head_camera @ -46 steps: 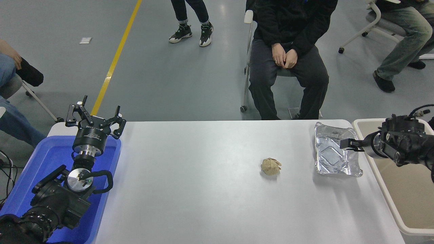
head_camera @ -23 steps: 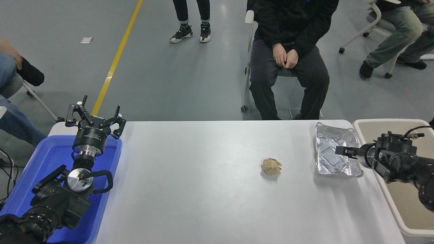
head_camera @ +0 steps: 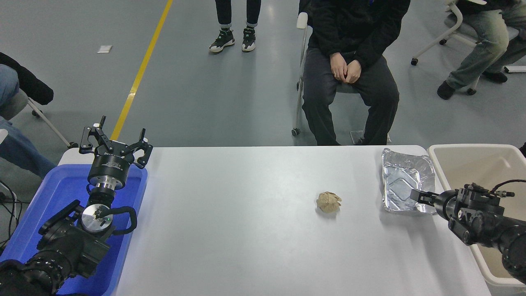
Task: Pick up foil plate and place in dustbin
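Note:
The foil plate (head_camera: 404, 181), a shiny crinkled silver tray, lies flat on the white table (head_camera: 246, 230) near its far right corner. The beige dustbin (head_camera: 485, 168) stands just to the right of it, beyond the table's edge. My right gripper (head_camera: 420, 195) reaches in from the lower right, low over the plate's near right corner. Its tip overlaps the plate's rim, and whether it touches or grips is unclear. My left gripper (head_camera: 113, 142) is parked open above the blue bin (head_camera: 53, 193) at the lower left.
A small crumpled tan paper ball (head_camera: 328, 202) lies on the table left of the plate. A person sits on a chair (head_camera: 302, 74) just beyond the table's far edge, and others sit or stand further back and at the left.
My right arm has come down toward the plate's near right corner, with little sideways movement. The plate has stayed where it was.

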`<state>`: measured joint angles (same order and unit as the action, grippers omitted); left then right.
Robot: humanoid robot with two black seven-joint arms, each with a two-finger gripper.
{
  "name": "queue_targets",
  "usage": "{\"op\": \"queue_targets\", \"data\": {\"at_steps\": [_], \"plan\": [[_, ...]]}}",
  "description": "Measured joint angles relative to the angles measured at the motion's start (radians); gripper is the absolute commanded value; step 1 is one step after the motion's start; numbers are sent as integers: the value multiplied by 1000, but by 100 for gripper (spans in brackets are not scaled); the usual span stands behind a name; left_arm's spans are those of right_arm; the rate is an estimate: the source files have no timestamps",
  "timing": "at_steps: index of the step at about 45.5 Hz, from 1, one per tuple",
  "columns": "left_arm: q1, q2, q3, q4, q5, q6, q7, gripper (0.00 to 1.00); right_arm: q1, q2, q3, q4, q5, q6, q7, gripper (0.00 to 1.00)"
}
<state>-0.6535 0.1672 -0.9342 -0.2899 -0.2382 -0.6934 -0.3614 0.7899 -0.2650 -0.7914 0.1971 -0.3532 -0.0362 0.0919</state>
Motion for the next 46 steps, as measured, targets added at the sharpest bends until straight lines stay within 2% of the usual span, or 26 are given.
{"op": "queue_targets", "data": {"at_steps": [14, 24, 46], "plan": [[0, 0, 0, 0, 0, 0, 0, 99, -6, -3, 12, 4, -10, -19, 0, 38], [0, 0, 0, 0, 0, 0, 0, 99, -8, -3, 13, 19, -15, -18, 0, 0], [0, 0, 0, 0, -1, 0, 0, 99, 17, -13, 14, 66, -18, -11, 3, 0]]}}
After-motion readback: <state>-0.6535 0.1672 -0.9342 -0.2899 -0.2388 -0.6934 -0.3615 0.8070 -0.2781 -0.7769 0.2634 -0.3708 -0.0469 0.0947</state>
